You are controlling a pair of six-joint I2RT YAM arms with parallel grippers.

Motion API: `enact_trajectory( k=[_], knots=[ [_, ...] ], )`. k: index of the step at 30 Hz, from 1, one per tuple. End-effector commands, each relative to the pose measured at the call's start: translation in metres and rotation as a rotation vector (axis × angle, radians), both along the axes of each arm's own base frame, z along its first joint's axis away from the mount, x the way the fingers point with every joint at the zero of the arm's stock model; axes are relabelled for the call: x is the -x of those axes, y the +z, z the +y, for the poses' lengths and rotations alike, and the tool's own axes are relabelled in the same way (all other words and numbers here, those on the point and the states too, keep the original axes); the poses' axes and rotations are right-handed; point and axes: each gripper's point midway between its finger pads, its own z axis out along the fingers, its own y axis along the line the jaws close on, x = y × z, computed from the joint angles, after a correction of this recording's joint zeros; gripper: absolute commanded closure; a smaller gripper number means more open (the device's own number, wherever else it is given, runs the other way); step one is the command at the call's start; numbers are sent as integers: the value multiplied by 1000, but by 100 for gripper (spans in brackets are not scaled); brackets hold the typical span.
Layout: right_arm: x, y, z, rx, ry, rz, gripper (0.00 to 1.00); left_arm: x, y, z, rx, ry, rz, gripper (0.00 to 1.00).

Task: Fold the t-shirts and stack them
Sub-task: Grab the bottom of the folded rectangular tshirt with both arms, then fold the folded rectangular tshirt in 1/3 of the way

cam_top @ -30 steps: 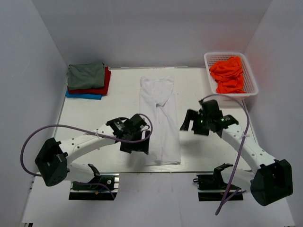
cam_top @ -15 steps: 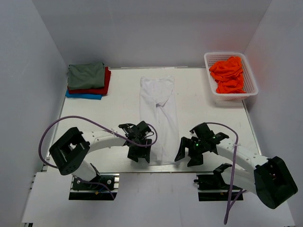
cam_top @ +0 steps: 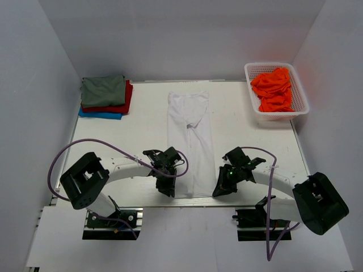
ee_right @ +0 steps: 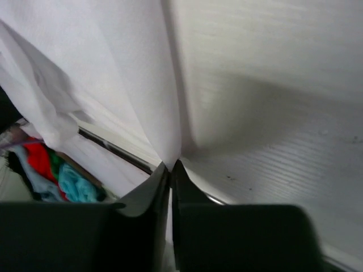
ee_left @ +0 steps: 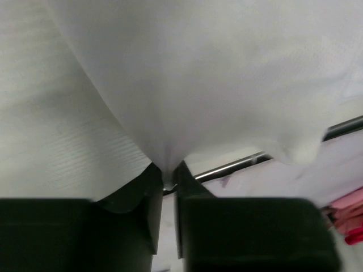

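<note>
A white t-shirt [cam_top: 191, 136] lies folded into a long narrow strip down the middle of the table. My left gripper [cam_top: 169, 190] is shut on its near left corner, and the cloth [ee_left: 187, 79] rises in a pinched fold from between the black fingers [ee_left: 150, 192]. My right gripper [cam_top: 218, 191] is shut on the near right corner, where white fabric [ee_right: 113, 85] is drawn up into the closed fingertips [ee_right: 181, 175]. Folded olive-grey [cam_top: 102, 90], red [cam_top: 126, 101] and blue [cam_top: 100, 114] t-shirts are stacked at the back left. A bright orange t-shirt [cam_top: 273, 88] lies crumpled in the basket.
A white lattice basket [cam_top: 300, 110] stands at the back right. The table's near edge [cam_top: 193, 205] runs just below both grippers. White walls close in the left, back and right sides.
Both arms have come down to the shirt's near end. Both grippers, open before, have shut on the two near corners of the white t-shirt.
</note>
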Motion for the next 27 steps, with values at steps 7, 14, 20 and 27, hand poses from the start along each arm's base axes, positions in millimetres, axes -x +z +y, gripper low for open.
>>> enact_trajectory(
  k=[7,14,20,27],
  knots=[
    [-25,25,16,-49,12,-114,100,-10,27,-16,55,12,-38,100],
    [-58,48,15,28,-34,-195,100,-46,76,-32,63,43,-149,100],
    [-106,70,14,160,-54,-256,100,-87,98,-26,-56,118,-223,100],
    [-167,99,23,176,-77,-295,100,-147,99,-16,-113,242,-256,100]
  ],
)
